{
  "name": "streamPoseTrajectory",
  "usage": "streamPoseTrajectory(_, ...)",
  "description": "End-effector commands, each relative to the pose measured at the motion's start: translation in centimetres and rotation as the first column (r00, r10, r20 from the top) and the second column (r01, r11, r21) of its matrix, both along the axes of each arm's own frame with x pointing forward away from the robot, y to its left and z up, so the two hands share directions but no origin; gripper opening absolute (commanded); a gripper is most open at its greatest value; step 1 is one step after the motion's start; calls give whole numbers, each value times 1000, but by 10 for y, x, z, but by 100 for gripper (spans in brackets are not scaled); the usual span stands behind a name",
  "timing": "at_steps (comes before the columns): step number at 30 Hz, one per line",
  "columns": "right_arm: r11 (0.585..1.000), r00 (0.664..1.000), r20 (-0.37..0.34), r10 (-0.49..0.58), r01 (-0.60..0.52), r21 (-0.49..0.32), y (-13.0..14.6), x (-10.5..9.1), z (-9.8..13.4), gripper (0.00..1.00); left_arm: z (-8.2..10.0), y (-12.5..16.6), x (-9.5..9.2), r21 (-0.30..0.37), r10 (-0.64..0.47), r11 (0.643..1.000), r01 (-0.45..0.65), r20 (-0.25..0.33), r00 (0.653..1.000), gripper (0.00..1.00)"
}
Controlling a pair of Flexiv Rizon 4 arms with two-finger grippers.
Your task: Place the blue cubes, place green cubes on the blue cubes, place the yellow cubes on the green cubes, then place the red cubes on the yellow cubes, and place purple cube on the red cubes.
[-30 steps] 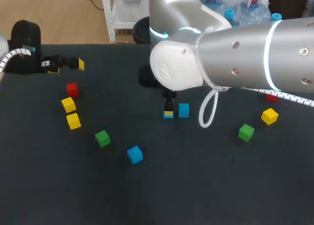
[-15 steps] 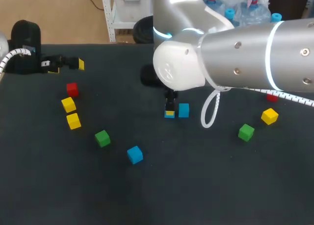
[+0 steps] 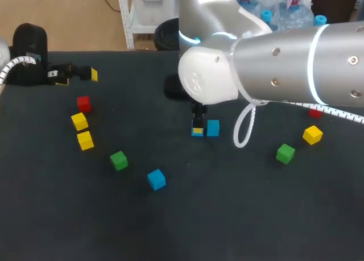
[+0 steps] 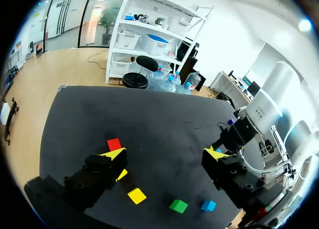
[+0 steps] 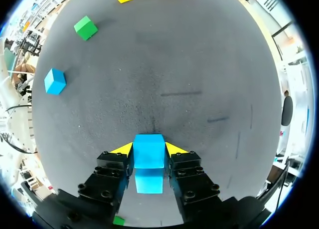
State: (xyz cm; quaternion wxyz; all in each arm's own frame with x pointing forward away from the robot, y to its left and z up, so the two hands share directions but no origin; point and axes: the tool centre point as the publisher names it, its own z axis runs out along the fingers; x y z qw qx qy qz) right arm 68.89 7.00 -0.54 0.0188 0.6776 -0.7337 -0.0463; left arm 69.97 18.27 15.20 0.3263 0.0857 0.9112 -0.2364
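Your right tool (image 5: 148,149) is clamped on a blue cube (image 5: 148,153), which sits square to the fingers and has no long axis. In the head view it is mid-frame, just left of a second blue cube (image 3: 212,127). At upper left, your left tool (image 4: 164,154) stands open.

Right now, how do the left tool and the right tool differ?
The left tool is open and empty; the right tool is shut on a blue cube. The left tool sits at the table's far left corner, the right tool near the middle, beside a second blue cube. Both have yellow tips.
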Motion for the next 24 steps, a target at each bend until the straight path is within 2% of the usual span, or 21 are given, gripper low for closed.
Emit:
streamPoseTrajectory(1, 1000, 1000, -1, -2, 2, 3, -2, 1, -1, 10, -2, 2, 0, -10, -7, 1000, 7, 7, 1000, 100)
streamPoseTrajectory(11, 1000, 1000, -3, -1, 1, 5, -2, 2, -3, 10, -2, 2, 0, -10, -7, 1000, 7, 7, 1000, 100)
streamPoseTrajectory(24, 1000, 1000, -6, 5, -5, -1, -2, 4, -6, 15, -2, 2, 0, -10, -7, 1000, 7, 7, 1000, 100)
